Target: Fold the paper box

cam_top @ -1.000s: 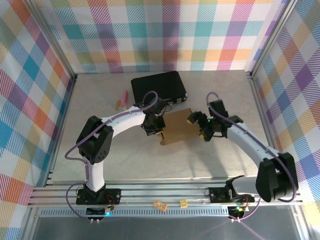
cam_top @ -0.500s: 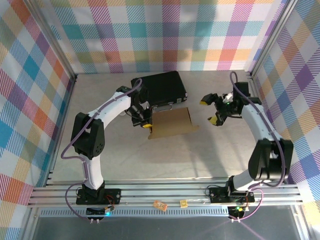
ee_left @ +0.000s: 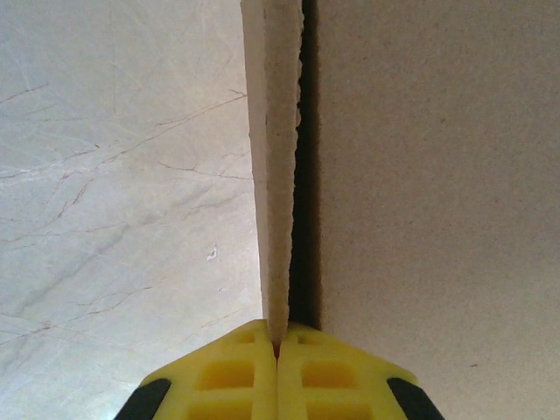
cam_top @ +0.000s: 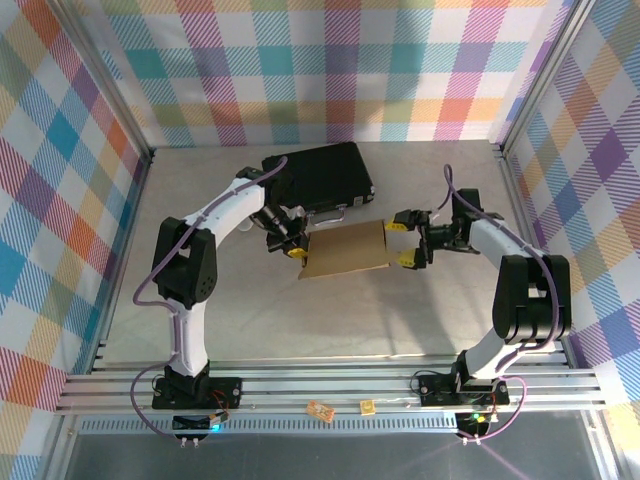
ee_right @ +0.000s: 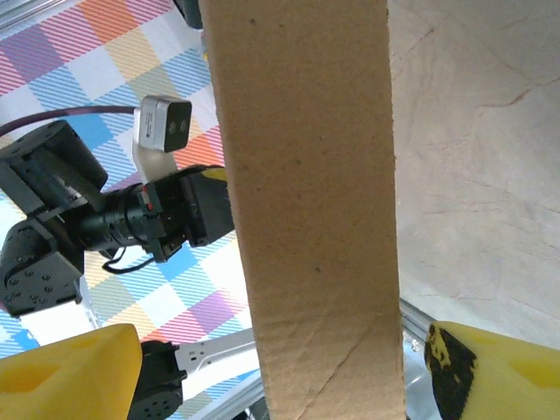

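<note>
The left gripper (cam_top: pixel 299 251) stays clamped on the left edge of the paper box (cam_top: pixel 345 250); the right gripper (cam_top: pixel 401 242), jaws apart, has swung in astride its right edge.

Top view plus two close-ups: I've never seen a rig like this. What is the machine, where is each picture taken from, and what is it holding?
The machine is two white robot arms bolted to the near edge of a table: the left arm and the right arm. Each ends in a two-fingered pincer with yellow tips. The wide picture looks down from above and behind the arms. The two close-ups come from a small camera on each wrist.

Held up above the table is a brown cardboard sheet, which is the box to be folded, and behind it on the table lies a black case.

The left pincer is shut on the sheet's left edge. Its close-up shows that edge as a thin strip pinched between the yellow tips. The right pincer is open, with one finger on either side of the sheet's right edge, not gripping it.
</note>
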`<state>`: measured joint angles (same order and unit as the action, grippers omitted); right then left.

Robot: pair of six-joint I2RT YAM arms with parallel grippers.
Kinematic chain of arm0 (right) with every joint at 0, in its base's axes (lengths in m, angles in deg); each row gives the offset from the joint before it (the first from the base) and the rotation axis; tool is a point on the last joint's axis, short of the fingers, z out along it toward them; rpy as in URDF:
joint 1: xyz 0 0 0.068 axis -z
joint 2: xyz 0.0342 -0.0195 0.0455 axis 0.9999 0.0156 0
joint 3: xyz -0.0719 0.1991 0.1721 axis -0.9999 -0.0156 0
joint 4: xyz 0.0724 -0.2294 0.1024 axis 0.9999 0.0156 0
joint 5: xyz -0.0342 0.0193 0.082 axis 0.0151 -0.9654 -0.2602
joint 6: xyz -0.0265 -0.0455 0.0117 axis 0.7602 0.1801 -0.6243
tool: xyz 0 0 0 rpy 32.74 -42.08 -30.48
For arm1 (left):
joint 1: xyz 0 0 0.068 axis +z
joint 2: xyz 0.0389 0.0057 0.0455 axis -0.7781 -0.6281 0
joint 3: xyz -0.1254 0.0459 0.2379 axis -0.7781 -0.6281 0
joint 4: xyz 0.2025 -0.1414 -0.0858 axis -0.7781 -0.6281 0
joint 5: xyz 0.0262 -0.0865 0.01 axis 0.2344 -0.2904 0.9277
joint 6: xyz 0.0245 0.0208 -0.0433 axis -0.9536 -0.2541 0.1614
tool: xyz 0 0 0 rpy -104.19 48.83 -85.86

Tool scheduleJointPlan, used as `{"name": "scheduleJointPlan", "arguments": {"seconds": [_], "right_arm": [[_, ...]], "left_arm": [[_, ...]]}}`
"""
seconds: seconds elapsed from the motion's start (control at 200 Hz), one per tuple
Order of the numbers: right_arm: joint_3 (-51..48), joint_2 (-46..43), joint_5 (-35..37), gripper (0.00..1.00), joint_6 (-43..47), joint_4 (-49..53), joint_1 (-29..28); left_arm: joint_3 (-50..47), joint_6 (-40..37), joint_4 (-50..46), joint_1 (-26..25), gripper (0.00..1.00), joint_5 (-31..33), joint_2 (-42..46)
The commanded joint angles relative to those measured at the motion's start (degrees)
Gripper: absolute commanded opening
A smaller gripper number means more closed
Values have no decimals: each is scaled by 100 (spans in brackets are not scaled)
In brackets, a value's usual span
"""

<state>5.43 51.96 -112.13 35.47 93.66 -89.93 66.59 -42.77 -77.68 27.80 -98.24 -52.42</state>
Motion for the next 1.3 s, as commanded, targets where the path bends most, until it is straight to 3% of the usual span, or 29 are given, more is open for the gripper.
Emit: {"name": "scheduleJointPlan", "arguments": {"seconds": [0.0, 0.235, 0.445, 0.54, 0.635, 0.795, 0.89, 1.16, 1.295], "right_arm": [[-182, 15, -430, 81, -251, -416, -142], [-90, 192, -393, 67, -597, -705, -335], [-43, 313, -259, 47, -848, -860, -376], [-28, 248, -147, 44, -1019, -892, -375], [-38, 143, 19, 36, -1297, -888, -375], [-99, -29, 216, 34, -2134, -916, -374], [64, -16, 274, 35, -2544, -615, -383], [626, 120, 178, 36, -3331, 503, -379], [584, 133, 151, 35, -3505, 743, -383]], "left_arm": [[252, -127, -181, 70, 0, -328, -83], [401, -148, -209, 79, 0, -457, -233], [554, -210, -247, 88, 0, -568, -332], [617, -219, -261, 109, 0, -512, -327], [662, -104, -158, 166, 33, -287, -173], [511, 251, 460, 281, 55, 1121, 765], [186, 157, 988, 290, 58, 1619, 1401], [-1253, -401, 2681, 32, 59, 1562, 2871], [-2103, -845, 3604, 0, 56, 1180, 3482]]}}
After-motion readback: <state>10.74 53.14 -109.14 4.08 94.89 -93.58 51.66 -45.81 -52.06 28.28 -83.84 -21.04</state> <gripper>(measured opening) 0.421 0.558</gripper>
